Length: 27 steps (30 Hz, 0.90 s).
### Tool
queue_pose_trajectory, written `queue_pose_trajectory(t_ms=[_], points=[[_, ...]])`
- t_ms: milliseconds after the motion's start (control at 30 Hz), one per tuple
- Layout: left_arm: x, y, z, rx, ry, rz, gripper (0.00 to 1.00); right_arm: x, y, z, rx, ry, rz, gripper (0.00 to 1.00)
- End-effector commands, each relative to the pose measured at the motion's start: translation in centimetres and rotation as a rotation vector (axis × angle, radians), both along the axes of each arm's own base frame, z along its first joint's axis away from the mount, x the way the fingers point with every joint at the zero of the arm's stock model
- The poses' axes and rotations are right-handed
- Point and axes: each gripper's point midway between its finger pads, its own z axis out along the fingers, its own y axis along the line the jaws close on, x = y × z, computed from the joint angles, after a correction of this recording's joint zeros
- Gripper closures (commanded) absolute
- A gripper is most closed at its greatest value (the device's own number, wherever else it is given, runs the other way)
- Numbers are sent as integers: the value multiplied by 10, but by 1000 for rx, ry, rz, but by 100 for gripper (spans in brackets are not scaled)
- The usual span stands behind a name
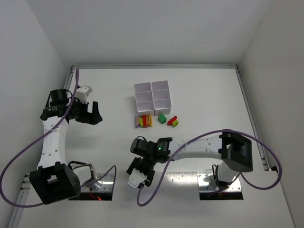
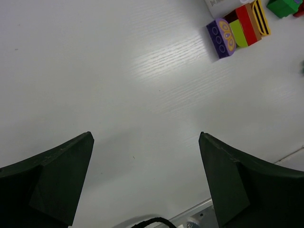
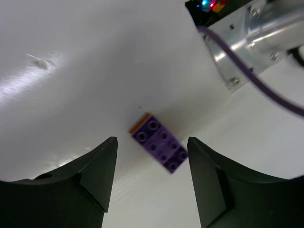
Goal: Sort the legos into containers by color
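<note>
Right gripper (image 3: 151, 140) poised over purple brick (image 3: 159, 145) at table's (image 1: 199, 95) near edge.
Its jaws stand half-spread and empty; next, lower and close squarely. Left gripper (image 2: 145, 135) wide, empty.

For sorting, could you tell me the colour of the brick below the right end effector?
Purple brick; right wrist view.
</note>
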Motion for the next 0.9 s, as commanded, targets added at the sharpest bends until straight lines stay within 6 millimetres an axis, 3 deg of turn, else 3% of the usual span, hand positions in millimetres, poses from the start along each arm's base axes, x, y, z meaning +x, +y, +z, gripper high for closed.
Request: queue_pose_trajectory(t_ms=[0,133,300,500,767,867], points=[[-8,3,12,-5,-40,-54,0,-5,30,21,169,-92,244,39],[-11,11,8,-5,-36,-42,0,-9,27,9,146,-108,354,39],[-11,15,-1,-70,6,-26,0,-9,10,-4,99,-102,465,39],[-5,14,6,-148,-2,-16,0,-7,-3,-18,81,-110,550,40],[-3,14,7,-182,3,2,0,3,2,-33,69,-117,556,40],[-5,13,6,-182,3,2,0,10,13,-31,93,-134,553,40]])
